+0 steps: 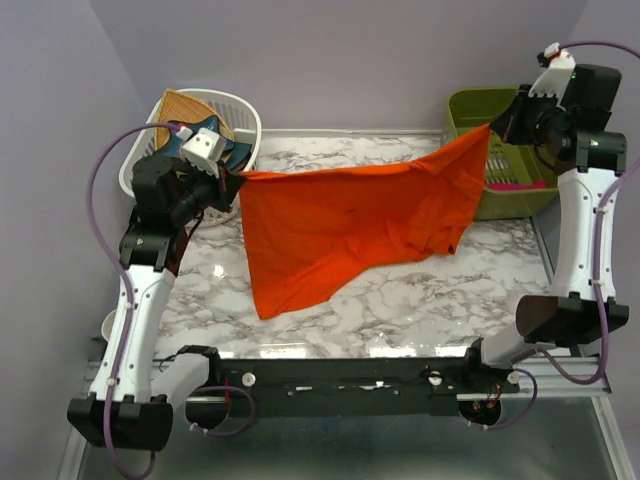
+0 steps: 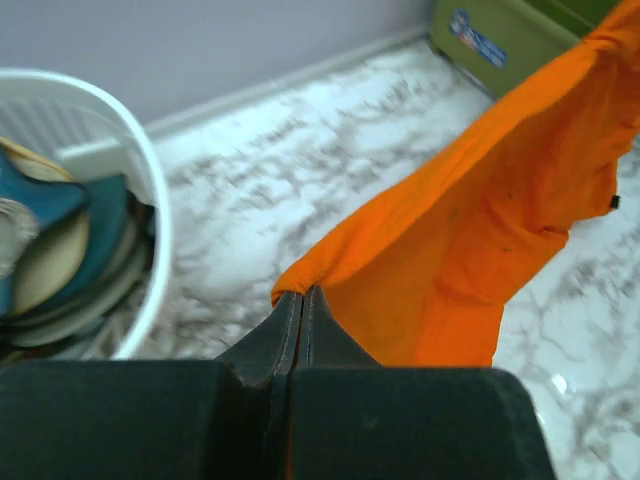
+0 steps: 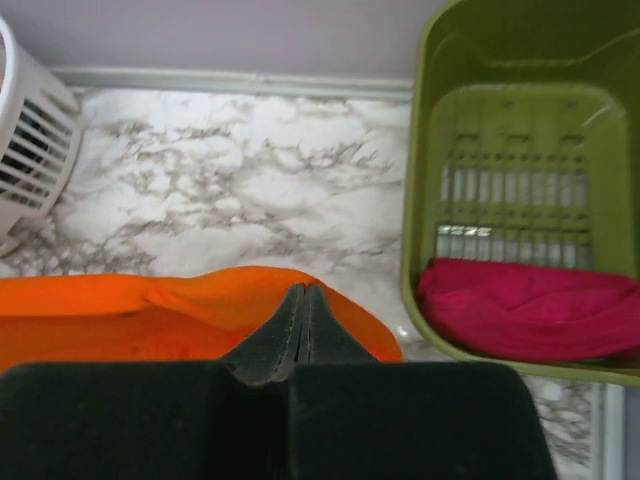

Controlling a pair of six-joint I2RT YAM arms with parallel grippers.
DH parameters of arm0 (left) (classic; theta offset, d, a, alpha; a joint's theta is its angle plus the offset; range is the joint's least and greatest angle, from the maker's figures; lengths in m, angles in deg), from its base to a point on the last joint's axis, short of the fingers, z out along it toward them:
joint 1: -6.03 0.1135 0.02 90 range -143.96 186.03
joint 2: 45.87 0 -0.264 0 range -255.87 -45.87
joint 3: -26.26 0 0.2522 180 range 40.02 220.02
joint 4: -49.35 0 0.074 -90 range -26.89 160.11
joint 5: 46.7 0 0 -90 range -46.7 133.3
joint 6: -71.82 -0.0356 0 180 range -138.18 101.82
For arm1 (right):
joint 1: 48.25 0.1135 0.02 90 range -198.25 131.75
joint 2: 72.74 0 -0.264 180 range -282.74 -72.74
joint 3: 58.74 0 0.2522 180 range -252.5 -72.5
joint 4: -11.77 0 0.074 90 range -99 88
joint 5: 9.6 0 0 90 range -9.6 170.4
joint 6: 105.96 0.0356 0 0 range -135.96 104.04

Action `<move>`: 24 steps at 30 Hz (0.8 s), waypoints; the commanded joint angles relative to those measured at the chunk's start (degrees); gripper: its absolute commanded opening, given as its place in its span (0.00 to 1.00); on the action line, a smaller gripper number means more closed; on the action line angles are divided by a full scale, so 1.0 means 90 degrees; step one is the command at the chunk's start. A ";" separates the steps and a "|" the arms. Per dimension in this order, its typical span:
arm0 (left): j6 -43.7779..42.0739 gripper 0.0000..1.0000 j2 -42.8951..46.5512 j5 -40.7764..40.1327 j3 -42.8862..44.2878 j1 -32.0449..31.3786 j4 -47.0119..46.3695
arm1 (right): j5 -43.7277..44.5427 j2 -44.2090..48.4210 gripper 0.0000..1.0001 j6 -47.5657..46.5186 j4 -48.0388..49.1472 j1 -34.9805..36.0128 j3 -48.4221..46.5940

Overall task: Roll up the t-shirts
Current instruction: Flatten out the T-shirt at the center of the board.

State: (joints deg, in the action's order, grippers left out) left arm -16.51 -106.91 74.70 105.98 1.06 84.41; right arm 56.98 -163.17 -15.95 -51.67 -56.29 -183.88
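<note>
Two corners of the orange t-shirt (image 1: 350, 215) are pinched, and the cloth hangs stretched across the frame's centre over the marble table (image 1: 420, 300). The left gripper (image 2: 302, 295) is clamped on the corner by the white basket (image 2: 150, 200), the right gripper (image 3: 303, 290) on the corner before the green bin (image 3: 425, 200). The basket's contents are cropped and blurred.

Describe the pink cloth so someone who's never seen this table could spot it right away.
Look at the marble-patterned table and go to its far right corner, where an olive-green slotted basket sits. A bundled magenta cloth lies inside, at the basket's near end. It is the only pink fabric; the orange t-shirt nearby hangs outside the basket.
</note>
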 commanded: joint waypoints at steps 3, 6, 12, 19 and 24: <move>-0.0215 0.00 0.1087 -0.1671 0.0064 0.0327 -0.0579 | 0.0464 0.1131 0.01 -0.0547 0.0314 -0.0074 -0.0633; -0.0215 0.00 0.1429 -0.1721 0.0279 0.0357 -0.0609 | 0.0230 0.1648 0.00 -0.0713 0.0285 -0.0074 -0.0643; -0.0117 0.00 0.1928 -0.1974 0.0991 0.0396 -0.0706 | -0.0171 0.2723 0.01 -0.1298 0.0294 -0.0074 -0.0711; -0.0586 0.00 0.2445 -0.2512 0.1802 0.0406 -0.0902 | 0.0667 0.3836 0.00 -0.1369 0.0850 -0.0074 -0.0487; -0.0723 0.00 0.2729 -0.2600 0.2310 0.0406 -0.0950 | 0.0610 0.4403 0.00 -0.1223 0.1134 -0.0074 -0.0749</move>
State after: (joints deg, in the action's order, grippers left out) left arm -20.75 -84.11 54.92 123.70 4.21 77.63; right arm 59.65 -126.69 -27.42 -46.46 -56.88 -188.51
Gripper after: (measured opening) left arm 0.009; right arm 0.009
